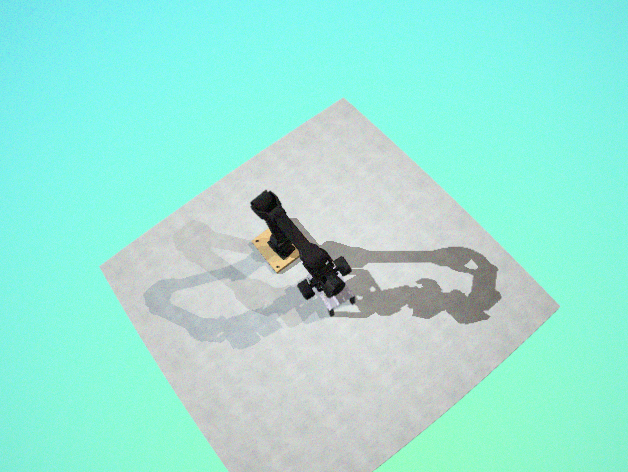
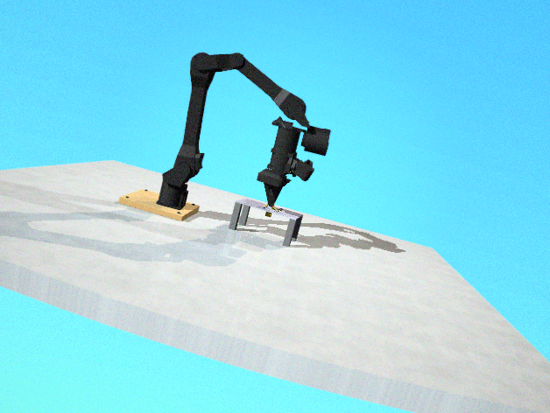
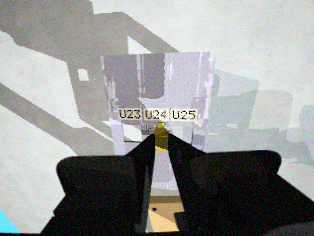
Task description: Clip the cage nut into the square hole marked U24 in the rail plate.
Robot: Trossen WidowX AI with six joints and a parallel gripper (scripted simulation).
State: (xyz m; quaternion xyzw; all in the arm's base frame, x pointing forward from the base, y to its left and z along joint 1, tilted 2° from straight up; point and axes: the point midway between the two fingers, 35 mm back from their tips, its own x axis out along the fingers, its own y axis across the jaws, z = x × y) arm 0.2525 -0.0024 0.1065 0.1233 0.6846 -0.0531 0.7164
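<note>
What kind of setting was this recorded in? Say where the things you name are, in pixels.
Probably a robotics test bench: a black arm (image 1: 304, 243) (image 2: 193, 115) bolted to a wooden base (image 1: 263, 242) (image 2: 137, 199), and a small rail plate (image 2: 249, 203) (image 3: 187, 80) labelled U23 to U25.

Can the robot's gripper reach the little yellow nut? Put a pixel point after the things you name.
Yes, it looks like it: the gripper (image 2: 271, 206) (image 3: 160, 137) seems shut on the cage nut (image 2: 268, 213) (image 3: 161, 140) already, just by the U24 label (image 3: 156, 114), and I see nothing between them in the way.

Shadows (image 1: 406, 256) (image 2: 155, 253) (image 3: 40, 25) streak a mottled grey slab (image 1: 304, 395) (image 2: 377, 302) (image 3: 280, 30) against a bluish backdrop (image 1: 101, 101) (image 2: 422, 66) (image 3: 6, 226).
</note>
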